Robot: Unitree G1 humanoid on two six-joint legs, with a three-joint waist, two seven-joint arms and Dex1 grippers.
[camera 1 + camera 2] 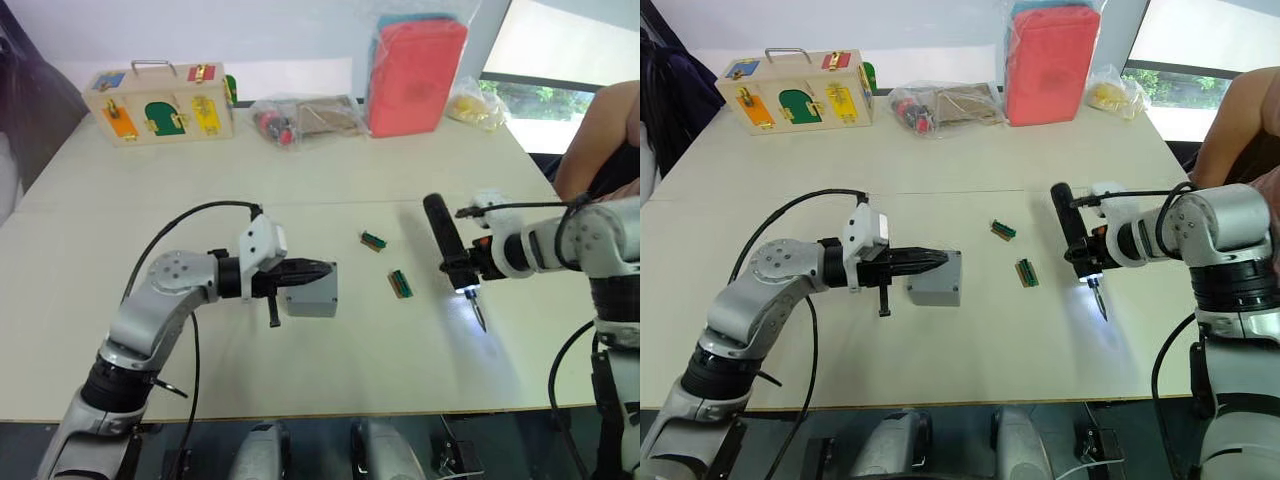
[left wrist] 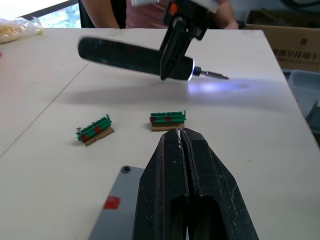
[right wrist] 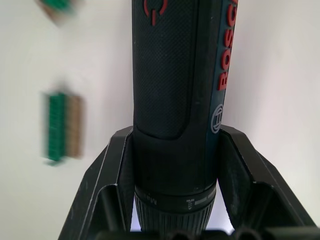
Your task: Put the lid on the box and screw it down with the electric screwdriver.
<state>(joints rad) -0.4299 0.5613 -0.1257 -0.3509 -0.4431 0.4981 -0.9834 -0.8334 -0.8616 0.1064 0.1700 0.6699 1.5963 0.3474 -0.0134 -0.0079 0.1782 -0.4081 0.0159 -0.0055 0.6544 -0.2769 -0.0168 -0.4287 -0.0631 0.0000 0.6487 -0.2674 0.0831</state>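
- Left eye view is showing the box [image 1: 312, 291] sitting mid-table, with the left gripper [image 1: 318, 271] lying over its top, fingers pressed together and gripping nothing visible.
- The lid appears to be seated already; I cannot tell for sure.
- The right gripper [image 3: 175, 165] is clamping the electric screwdriver [image 1: 450, 247] near its lit tip, hovering well apart from the box.
- The box is looking light, rigid and smooth, likely sliding under torque; pinning it from above seems wise.
- The barrel is reading "BOSCH" in red, beside a red power symbol.
- Two green connector pieces [image 1: 401, 283] are lying between them.
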